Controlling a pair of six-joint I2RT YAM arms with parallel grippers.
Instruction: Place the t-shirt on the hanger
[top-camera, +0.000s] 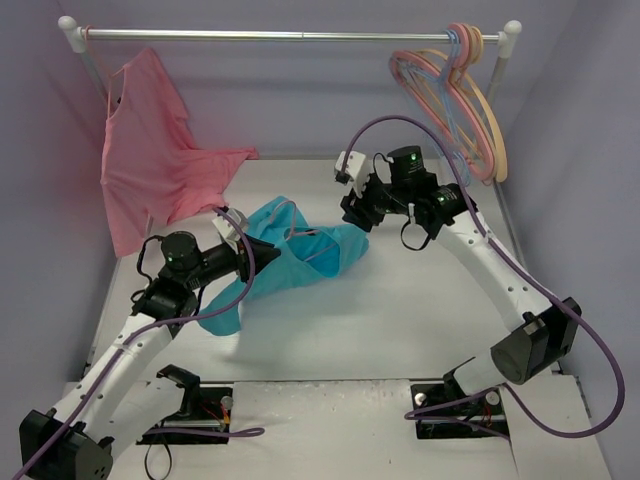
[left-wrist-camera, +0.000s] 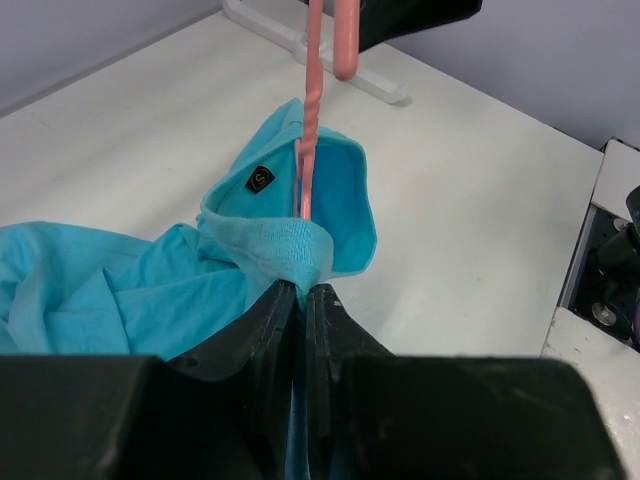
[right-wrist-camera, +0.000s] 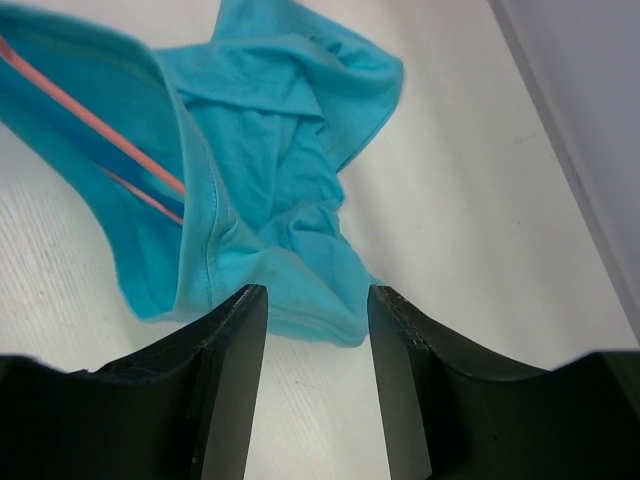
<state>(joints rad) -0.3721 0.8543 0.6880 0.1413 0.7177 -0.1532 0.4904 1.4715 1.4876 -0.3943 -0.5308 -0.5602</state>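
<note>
Nearest me, the left gripper (left-wrist-camera: 301, 292) is pinched shut on the ribbed collar of the t-shirt (left-wrist-camera: 120, 300), its two black fingers pressed together with the cloth bunched between them. The hanger (left-wrist-camera: 309, 120) rises straight out of that same pinch. It is a thin pink wire, twisted along its neck and ending in a smooth rounded hook beyond the fingertips. A small dark label (left-wrist-camera: 260, 180) shows inside the collar, just left of the wire.

The soft, rumpled teal cloth spreads away from this gripper over the white table (top-camera: 420, 320), with one part trailing down beside the left arm.

On the far side of the shirt, the right gripper (right-wrist-camera: 318, 295) has its jaws apart with nothing clamped. A folded edge of the shirt lies just past its fingertips, and pink wire runs under the cloth to their left.

Behind both arms, a metal rail (top-camera: 300, 35) carries a limp pink garment (top-camera: 150, 170) at its left end and a cluster of spare hangers (top-camera: 470, 110) at its right.
</note>
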